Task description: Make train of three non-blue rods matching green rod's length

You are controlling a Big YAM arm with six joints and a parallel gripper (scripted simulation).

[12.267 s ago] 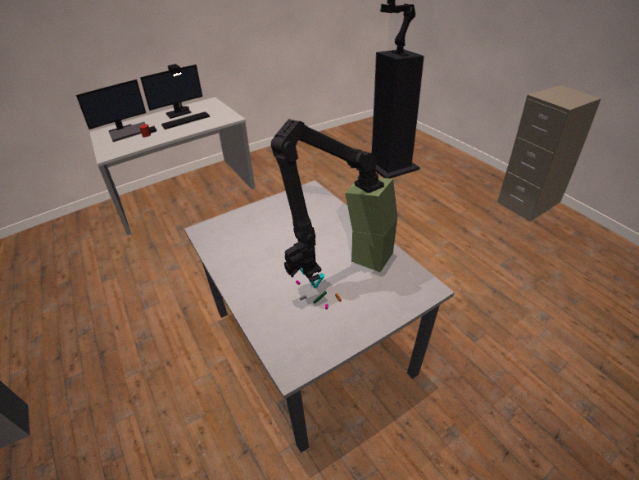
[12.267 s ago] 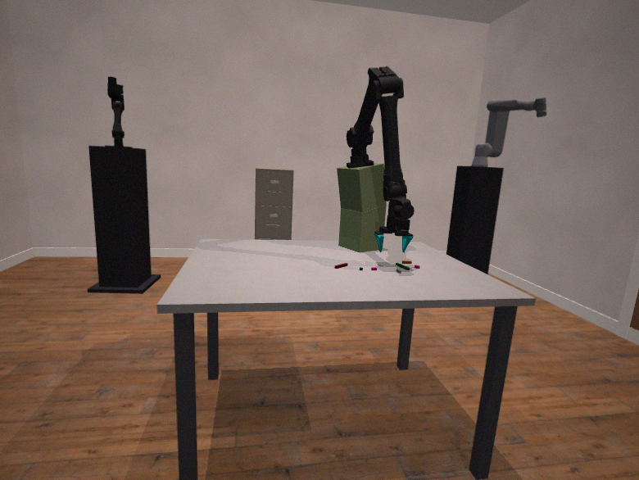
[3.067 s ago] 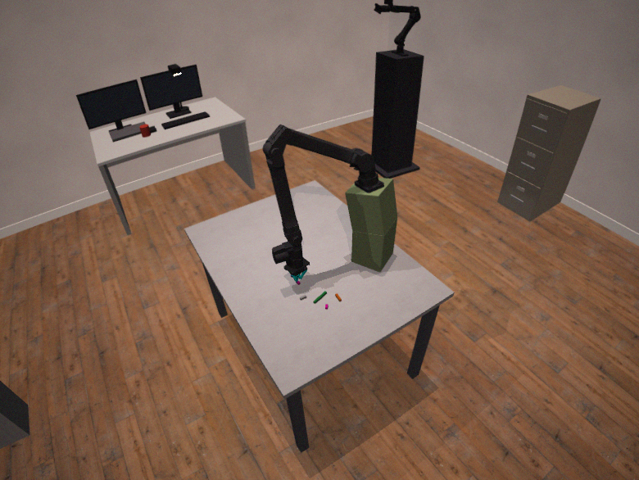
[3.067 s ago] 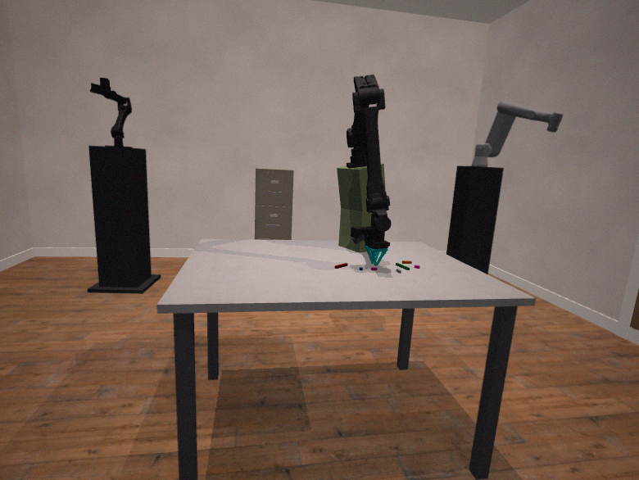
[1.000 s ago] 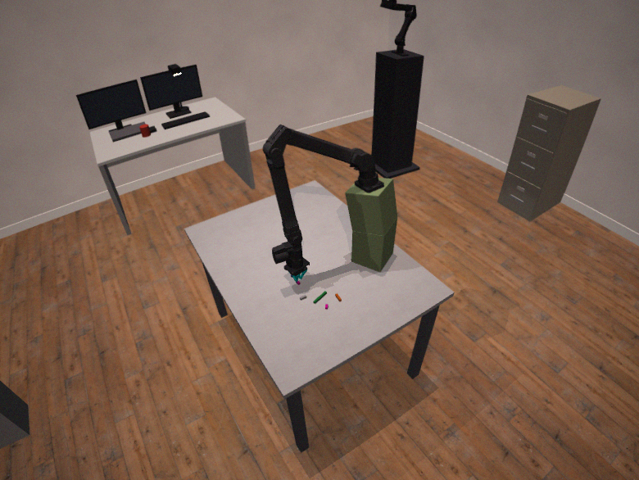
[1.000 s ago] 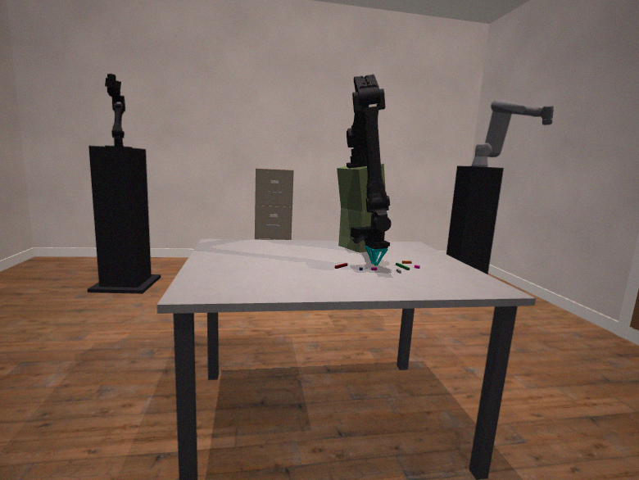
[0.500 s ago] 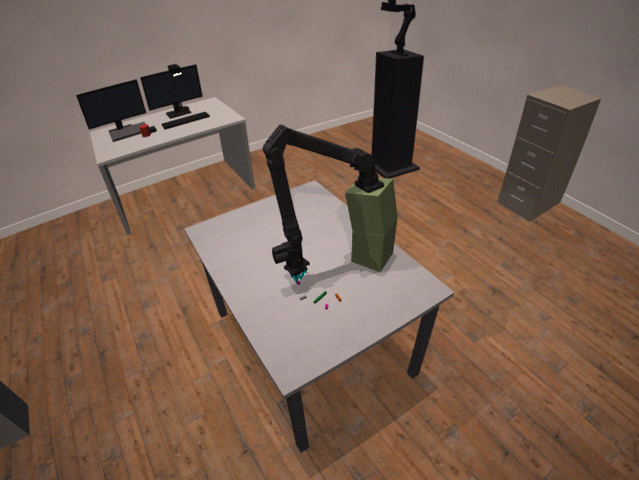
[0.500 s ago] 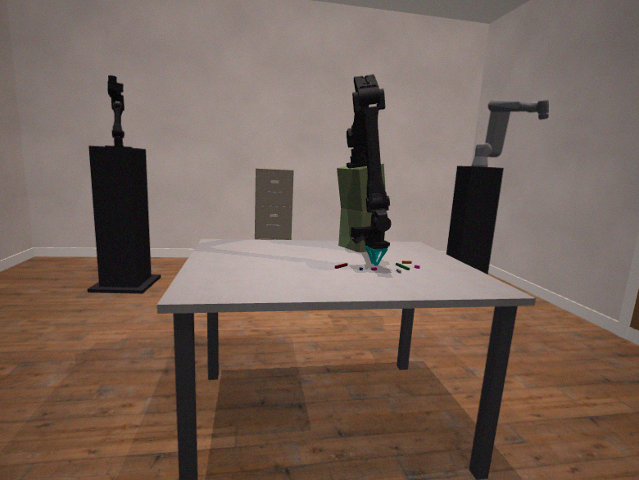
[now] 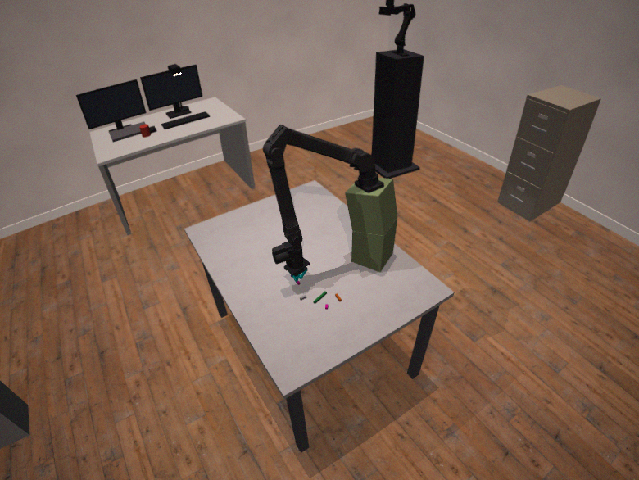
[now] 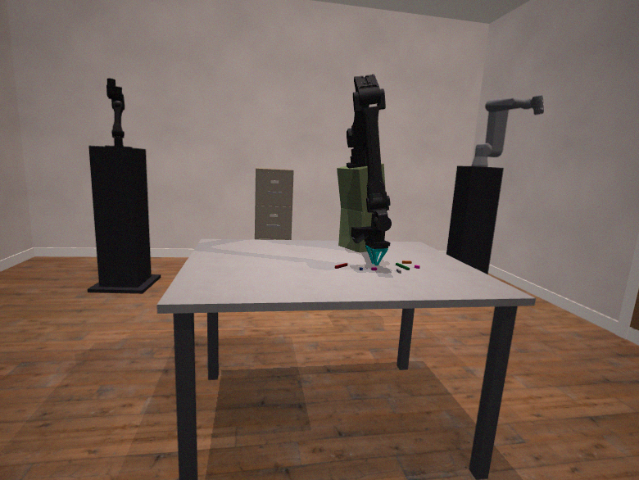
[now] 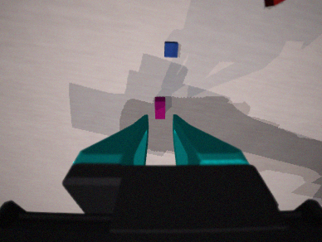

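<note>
My gripper (image 9: 296,279) (image 10: 376,264) (image 11: 160,120) points down with its teal fingers a little apart, open and empty. A magenta rod (image 9: 297,283) (image 10: 373,269) (image 11: 159,108) lies just ahead of the fingertips, untouched as far as I see. A blue rod (image 10: 360,268) (image 11: 171,50) and a red rod (image 10: 341,265) (image 11: 273,2) lie beyond it; the top view does not show them. The green rod (image 9: 319,296) (image 10: 402,266) lies between a grey rod (image 9: 303,297) (image 10: 398,270) and an orange rod (image 9: 338,296) (image 10: 406,262). Another magenta rod (image 9: 326,306) (image 10: 416,266) lies near. These rods lie apart.
The arm's green pedestal (image 9: 373,227) (image 10: 352,206) stands at the edge of the grey table (image 9: 289,350) (image 10: 258,288). The arm's shadow falls across the table around the nearer magenta rod. A desk (image 9: 170,136) with monitors and a filing cabinet (image 9: 547,149) (image 10: 274,203) stand away from the table.
</note>
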